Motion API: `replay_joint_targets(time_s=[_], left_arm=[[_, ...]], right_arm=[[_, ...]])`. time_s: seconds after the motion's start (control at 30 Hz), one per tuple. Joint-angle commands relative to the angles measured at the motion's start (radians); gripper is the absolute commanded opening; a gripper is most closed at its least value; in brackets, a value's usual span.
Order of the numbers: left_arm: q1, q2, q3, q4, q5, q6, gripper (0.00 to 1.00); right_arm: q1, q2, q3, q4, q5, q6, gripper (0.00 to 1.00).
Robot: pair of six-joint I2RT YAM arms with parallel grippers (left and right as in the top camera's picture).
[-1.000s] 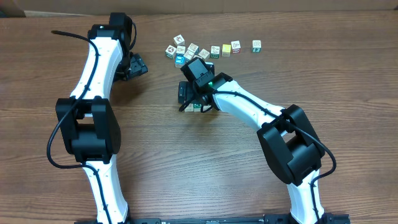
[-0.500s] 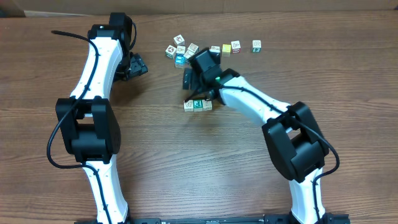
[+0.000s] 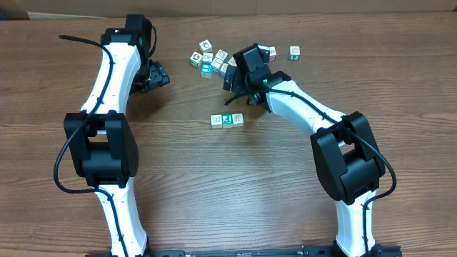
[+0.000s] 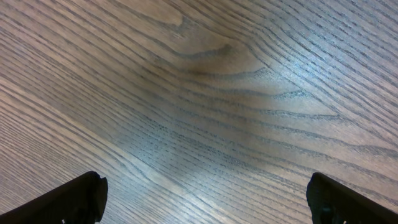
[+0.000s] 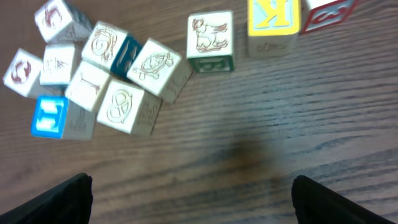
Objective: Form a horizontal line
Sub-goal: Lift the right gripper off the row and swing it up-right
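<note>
The horizontal line (image 3: pixel 227 120) is a short straight row of three tiny cubes at mid-table, faces white, green and cream. My right gripper (image 3: pixel 232 77) hovers behind it, by the loose cluster of cubes (image 3: pixel 211 58). It is open with nothing between its fingers. In the right wrist view the right gripper (image 5: pixel 193 199) is over bare wood. The cluster (image 5: pixel 106 81), a blue cube (image 5: pixel 50 116) and a yellow cube (image 5: pixel 273 15) lie ahead of it. My left gripper (image 3: pixel 153 75) stands open at the far left; in its own view the left gripper (image 4: pixel 205 199) sees only wood.
A lone green-printed cube (image 3: pixel 294 51) and a red-edged cube (image 3: pixel 271 52) lie at the back right. A green-sided cube (image 5: pixel 211 40) sits beside the yellow one. The left arm (image 3: pixel 114 86) stretches along the table's left side. A black cable (image 3: pixel 78 39) trails at the back left.
My right gripper has lifted off the row and moved back and right toward the cluster, leaving the three cubes uncovered. The left arm has not moved.
</note>
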Motion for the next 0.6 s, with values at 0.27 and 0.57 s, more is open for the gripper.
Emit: replay_joint_targets(time_s=[0.27, 0.57], left_arm=[[-0.004, -0.021, 0.021, -0.002, -0.01, 0.004, 1.0], [-0.004, -0.021, 0.021, -0.002, -0.01, 0.004, 1.0]], right_arm=[[-0.098, -0.024, 0.43, -0.588, -0.128, -0.094, 0.85], [-0.109, -0.005, 0.445, -0.651, -0.117, -0.094, 0.32]])
